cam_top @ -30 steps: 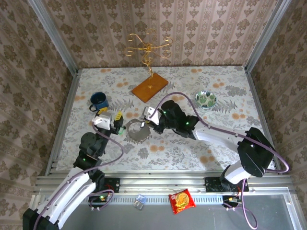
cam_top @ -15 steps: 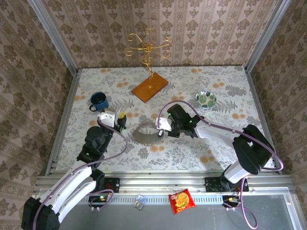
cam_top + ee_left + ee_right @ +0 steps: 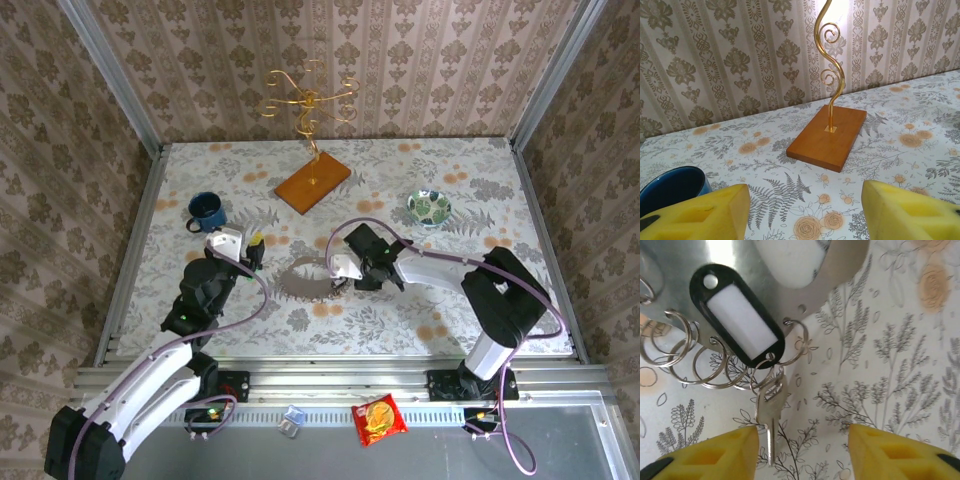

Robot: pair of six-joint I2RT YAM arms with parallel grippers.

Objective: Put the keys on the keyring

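Observation:
The keyring [image 3: 296, 284] lies flat on the flowered cloth between the two arms. In the right wrist view it is a broad silvery band [image 3: 740, 260] with several split rings along its edge and a black tag [image 3: 740, 320] with a white label. One silvery key [image 3: 769, 412] hangs from a split ring by the tag and lies flat on the cloth. My right gripper [image 3: 802, 455] [image 3: 340, 283] is open just below it, its left finger [image 3: 715, 455] beside the key's blade. My left gripper [image 3: 805, 210] [image 3: 255, 243] is open and empty, left of the hoop.
A gold wire stand on a wooden base [image 3: 312, 182] [image 3: 827, 137] stands at the back. A blue mug [image 3: 206, 210] [image 3: 670, 187] is at the left, a green-patterned bowl [image 3: 428, 207] at the right. A snack packet [image 3: 379, 419] lies off the table on the front rail.
My right gripper has opened and shifted toward the near-right side of the hoop, leaving the key lying on the cloth. The left gripper has hardly moved.

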